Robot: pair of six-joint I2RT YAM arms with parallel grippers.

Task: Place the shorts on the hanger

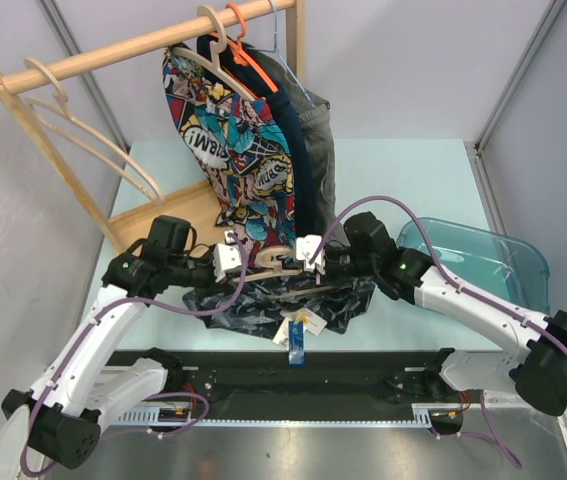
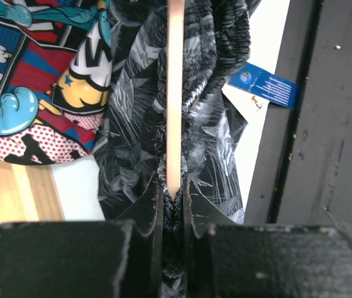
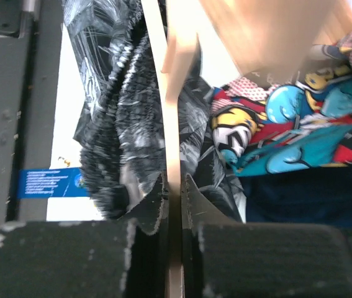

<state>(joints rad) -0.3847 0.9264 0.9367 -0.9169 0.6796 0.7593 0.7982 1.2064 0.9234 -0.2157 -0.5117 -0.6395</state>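
Shorts (image 1: 338,308) hang over the hanger (image 1: 281,264), low above the counter (image 1: 413,180) near its front edge. Your left tool (image 1: 229,259) & right tool (image 1: 310,251) are each clamped on one hanger end. Draping looks approx. half done; left, I think: get the right end into the waistband, even the fabric, release.

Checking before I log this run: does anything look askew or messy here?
Yes. The shorts sit bunched and crumpled over the hanger, not draped flat, while the left gripper and right gripper clamp its bar. A blue tag sticks out over the black rail in front.
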